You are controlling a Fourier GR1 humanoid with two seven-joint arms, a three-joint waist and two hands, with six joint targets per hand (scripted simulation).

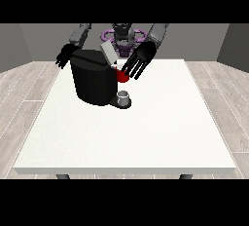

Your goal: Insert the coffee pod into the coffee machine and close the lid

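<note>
Item one: we list a white bench (146, 132) filling the middle of the frame, on two dark legs.

Item two: a black coffee machine (92, 79) stands on the bench in the upper left of centre. Its pale lid (108, 52) is tilted up at the top. A red thing at the machine (121, 76) shows at its right side.

Item three: a small grey cup-like thing (124, 97) sits on the machine's low base, just below the red thing; we cannot tell whether it is the coffee pod.

Item four: the robot hand at the view's right (141, 58) hangs above the red thing, fingers spread down and to the left, holding nothing we can see.

Item five: the robot hand at the view's left (65, 54) hangs behind the machine's upper left edge, fingers loosely extended.
</note>
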